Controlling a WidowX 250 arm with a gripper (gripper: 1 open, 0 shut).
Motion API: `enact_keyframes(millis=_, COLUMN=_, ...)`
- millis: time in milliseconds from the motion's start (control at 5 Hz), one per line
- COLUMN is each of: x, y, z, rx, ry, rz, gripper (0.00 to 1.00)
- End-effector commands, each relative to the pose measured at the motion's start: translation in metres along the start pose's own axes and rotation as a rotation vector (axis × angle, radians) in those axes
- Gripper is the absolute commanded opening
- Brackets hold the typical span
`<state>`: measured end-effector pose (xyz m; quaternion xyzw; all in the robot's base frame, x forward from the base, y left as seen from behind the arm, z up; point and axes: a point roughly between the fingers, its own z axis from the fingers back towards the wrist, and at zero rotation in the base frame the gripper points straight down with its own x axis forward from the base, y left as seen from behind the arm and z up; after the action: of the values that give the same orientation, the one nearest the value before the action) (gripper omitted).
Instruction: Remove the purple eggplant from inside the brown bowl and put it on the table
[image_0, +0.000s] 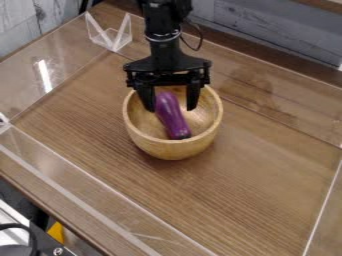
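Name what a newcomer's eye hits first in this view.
The glossy purple eggplant, lying inside the round brown bowl near the middle, probably grabs attention first. Next, the black claw reaching in from the top, its fingers spread wide over the bowl. Then perhaps the yellow bit at lower left.

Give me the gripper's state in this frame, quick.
Gripper: open, holding nothing, fingers spread over the bowl with the eggplant between them.
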<state>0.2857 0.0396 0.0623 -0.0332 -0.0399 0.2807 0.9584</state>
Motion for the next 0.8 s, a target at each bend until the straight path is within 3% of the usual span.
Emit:
enact_keyframes(millis=0, x=0.0015, y=-0.0050, z=0.0042, rx=-0.004, ry=-0.027, rz=-0.010, gripper=1.00)
enact_keyframes(millis=600, x=-0.0008, y=-0.0120, z=0.0013, rx=0.002, ry=-0.034, rz=-0.014, gripper=1.00)
